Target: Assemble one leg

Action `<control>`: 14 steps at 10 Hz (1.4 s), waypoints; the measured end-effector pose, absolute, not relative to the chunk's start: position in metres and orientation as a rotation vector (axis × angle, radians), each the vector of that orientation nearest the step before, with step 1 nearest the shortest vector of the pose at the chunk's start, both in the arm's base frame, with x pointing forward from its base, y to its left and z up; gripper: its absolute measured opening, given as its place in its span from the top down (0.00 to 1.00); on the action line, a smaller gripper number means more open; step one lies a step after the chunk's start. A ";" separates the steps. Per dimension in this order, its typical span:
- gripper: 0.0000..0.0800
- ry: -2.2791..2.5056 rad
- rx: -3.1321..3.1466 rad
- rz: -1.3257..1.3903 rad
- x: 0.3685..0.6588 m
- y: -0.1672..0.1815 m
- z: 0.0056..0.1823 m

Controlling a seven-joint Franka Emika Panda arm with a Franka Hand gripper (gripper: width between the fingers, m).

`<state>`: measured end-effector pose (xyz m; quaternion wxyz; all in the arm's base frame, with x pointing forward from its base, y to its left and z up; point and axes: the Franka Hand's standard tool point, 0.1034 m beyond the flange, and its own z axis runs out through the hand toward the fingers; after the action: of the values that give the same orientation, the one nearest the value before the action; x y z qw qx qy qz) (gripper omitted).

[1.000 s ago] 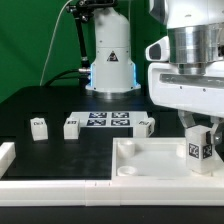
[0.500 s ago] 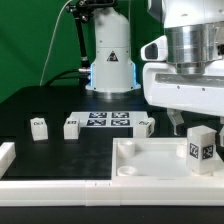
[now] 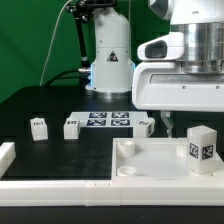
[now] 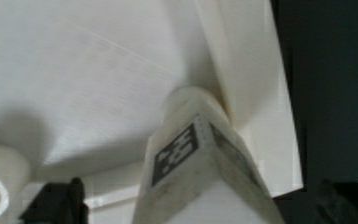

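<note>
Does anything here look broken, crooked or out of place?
Nothing stands out. The leg stands upright on the white panel, and no damage or spill shows.

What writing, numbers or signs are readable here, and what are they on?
No words or numbers can be read.
Dark triangle sign on the robot base: too small to read.
Black-and-white square patterns on the leg, the loose blocks and the marker board: codes, not text.

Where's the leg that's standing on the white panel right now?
At the exterior view's right, the leg stands upright near the front right corner of the white panel.
</note>
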<state>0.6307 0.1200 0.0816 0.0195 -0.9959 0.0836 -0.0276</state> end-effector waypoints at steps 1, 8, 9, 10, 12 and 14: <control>0.19 0.151 -3.100 -0.088 0.631 0.120 0.082; 0.64 0.006 -3.103 -0.101 0.630 0.120 0.081; 0.64 0.180 -3.091 -0.098 0.630 0.120 0.081; 0.64 0.415 -3.049 -0.107 0.631 0.119 0.080; 0.64 0.846 -2.912 -0.133 0.629 0.118 0.080; 0.64 1.196 -2.757 -0.129 0.626 0.121 0.079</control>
<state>0.6261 0.1210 0.0788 0.0667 -0.9145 0.3968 -0.0428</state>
